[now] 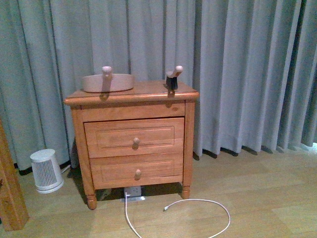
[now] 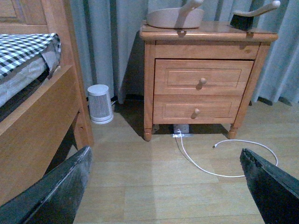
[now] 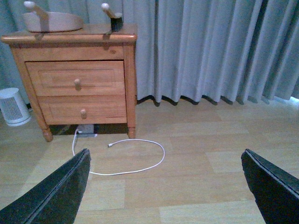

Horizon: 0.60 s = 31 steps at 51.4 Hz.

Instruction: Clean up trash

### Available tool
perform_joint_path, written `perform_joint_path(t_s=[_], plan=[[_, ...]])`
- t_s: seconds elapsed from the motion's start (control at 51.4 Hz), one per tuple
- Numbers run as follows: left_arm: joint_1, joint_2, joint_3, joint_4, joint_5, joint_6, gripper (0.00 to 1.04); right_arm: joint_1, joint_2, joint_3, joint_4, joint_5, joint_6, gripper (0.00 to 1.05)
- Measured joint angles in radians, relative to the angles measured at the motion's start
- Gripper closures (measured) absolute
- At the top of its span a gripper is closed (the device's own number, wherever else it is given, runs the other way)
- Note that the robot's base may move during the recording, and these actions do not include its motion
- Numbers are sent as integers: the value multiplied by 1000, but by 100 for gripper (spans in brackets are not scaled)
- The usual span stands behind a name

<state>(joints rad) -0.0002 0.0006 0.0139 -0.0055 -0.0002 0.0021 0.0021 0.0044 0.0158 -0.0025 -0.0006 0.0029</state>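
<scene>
The trash does not show in any view: no white wad lies on the visible floor, and none can be made out on the nightstand (image 1: 143,90). So the step in hand is probably the search, with the tools to be fetched.

The dustpan (image 1: 108,83) sits at the top's left rear corner, its handle sticking up toward the front. The brush (image 1: 173,78) stands at the right edge, well apart from the pan, handle angled up. Both drawers are closed.

The left gripper (image 2: 164,154) is spread wide and holds nothing; only bare floor and the white cable show between its fingers (image 2: 60,191). The right gripper (image 3: 165,151) is equally wide and empty. Both hang at about the height of the nightstand's top, short of it. Neither arm shows in the front view.

To do this well, I would find the wad before lifting a tool, looking beside the bed (image 2: 32,107) and along the curtain (image 1: 237,74) hem. Each arm suits the tool on its own side: left for the pan, right for the brush. Close on the handles, not the pan's rim, and lift straight up so nothing slides off the top's edge.

The white cable (image 1: 218,206) loops across the floor ahead of the nightstand and could snag a low finger. The heater (image 1: 46,171) stands by the left leg, out of the way.
</scene>
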Motion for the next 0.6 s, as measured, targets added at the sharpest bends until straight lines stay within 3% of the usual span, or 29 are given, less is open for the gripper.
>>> perform_joint_path(t_s=[0.603], plan=[[0,0,0,0,0,0,8,0,0,0,0,0,0,7]])
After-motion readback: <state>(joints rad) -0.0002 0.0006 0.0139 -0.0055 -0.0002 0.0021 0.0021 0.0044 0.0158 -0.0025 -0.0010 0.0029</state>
